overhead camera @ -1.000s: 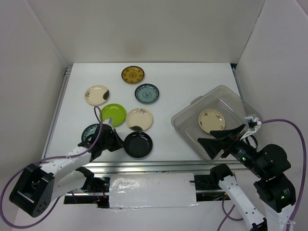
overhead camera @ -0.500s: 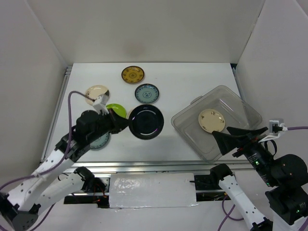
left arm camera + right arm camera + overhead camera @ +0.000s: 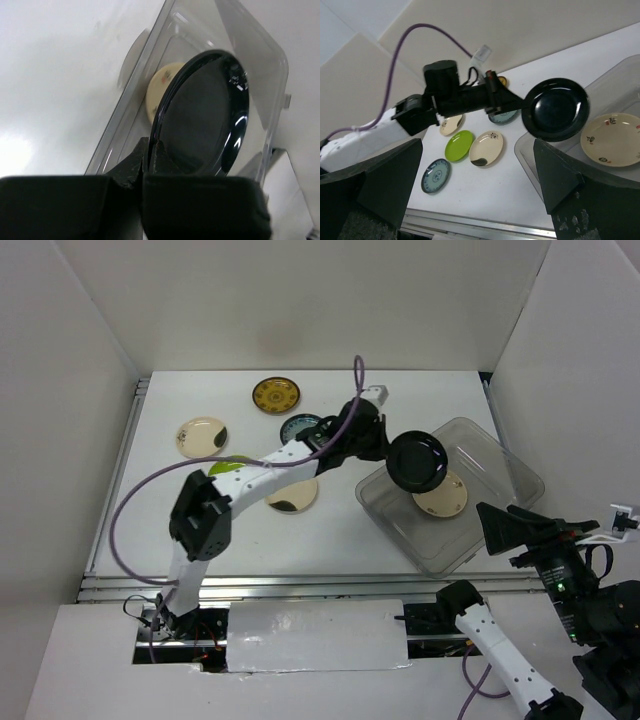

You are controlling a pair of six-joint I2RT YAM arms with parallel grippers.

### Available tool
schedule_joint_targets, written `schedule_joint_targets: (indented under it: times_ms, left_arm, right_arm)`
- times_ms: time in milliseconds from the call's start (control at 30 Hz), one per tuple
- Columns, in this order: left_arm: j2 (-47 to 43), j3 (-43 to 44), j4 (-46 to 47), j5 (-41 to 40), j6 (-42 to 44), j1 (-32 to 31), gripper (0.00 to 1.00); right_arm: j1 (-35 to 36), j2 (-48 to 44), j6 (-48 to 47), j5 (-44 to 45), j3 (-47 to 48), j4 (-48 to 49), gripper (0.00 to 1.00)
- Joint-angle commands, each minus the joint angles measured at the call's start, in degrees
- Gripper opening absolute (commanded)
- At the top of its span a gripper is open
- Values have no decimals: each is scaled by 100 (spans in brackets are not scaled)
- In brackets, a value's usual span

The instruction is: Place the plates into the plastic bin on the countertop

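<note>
Since a second ago, your left arm has carried the glossy black round saucer [image 3: 418, 462] from the near left of the white tabletop [image 3: 340, 530] across to the clear square plastic bin [image 3: 505, 465], and your right arm has drawn off to the right.

Nearest you, the right pincer [image 3: 500, 520] hangs spread wide and empty just off the bin's near corner. Beyond it, one cream saucer [image 3: 447, 500] lies on the bin floor.

The black saucer hangs above the bin's left part, overlapping that cream saucer. Its rim is pinched in the tightly closed left pincer [image 3: 392, 455], and it reaches rightward from the fingertips, over the bin.

Lowering looks like the next move. The bin's left wall sits just under the pincer, while bare floor lies right and farther back.

Farther left, more saucers wait on the tabletop, a mustard-yellow patterned saucer [image 3: 275, 395] farthest.
</note>
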Motion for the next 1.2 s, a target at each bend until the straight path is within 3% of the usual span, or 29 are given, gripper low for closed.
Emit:
schedule_joint_targets:
  times_ms: [0, 200, 467, 567, 600, 733, 767, 800, 833, 900, 933, 1033, 1167]
  left_arm:
    - [895, 1291, -6, -4, 326, -101, 0]
    - [2244, 2604, -15, 244, 222, -146, 0]
    - [2806, 2843, 459, 717, 55, -137, 7]
    - [2983, 3036, 530, 884, -42, -137, 21]
    - [2992, 3071, 539, 920, -60, -163, 34]
    - [2966, 3151, 504, 903, -34, -242, 55]
    - [2835, 3107, 434, 850, 19, -294, 60]
    - [2721, 3037, 425, 832, 54, -330, 73]
    - [2398, 2984, 390, 763, 106, -365, 99]
    - [1887, 2643, 179, 587, 221, -479, 99]
    - [1145, 2380, 153, 29, 273, -540, 99]
    - [-384, 1027, -207, -1071, -206, -612, 99]
    - [-2032, -1428, -822, -2617, -1253, -147, 99]
  right_arm:
    - [186, -42, 59, 428, 167, -276, 100]
    - [415, -147, 103, 525, 177, -391, 100]
    - [670, -288, 156, 640, -86, -312, 100]
    - [740, -341, 218, 666, -227, -233, 100]
    - [758, -350, 235, 675, -237, -233, 100]
    - [828, -315, 244, 710, -193, -276, 100]
    - [828, -297, 227, 701, -158, -268, 100]
    - [837, -280, 235, 701, -140, -276, 100]
    - [837, -297, 235, 710, -105, -250, 100]
    - [828, -271, 227, 684, -96, -224, 100]
    - [837, -271, 218, 675, -122, -172, 100]
    - [855, -262, 218, 535, -288, -31, 100]
    - [881, -270, 165, 167, -666, 268, 100]
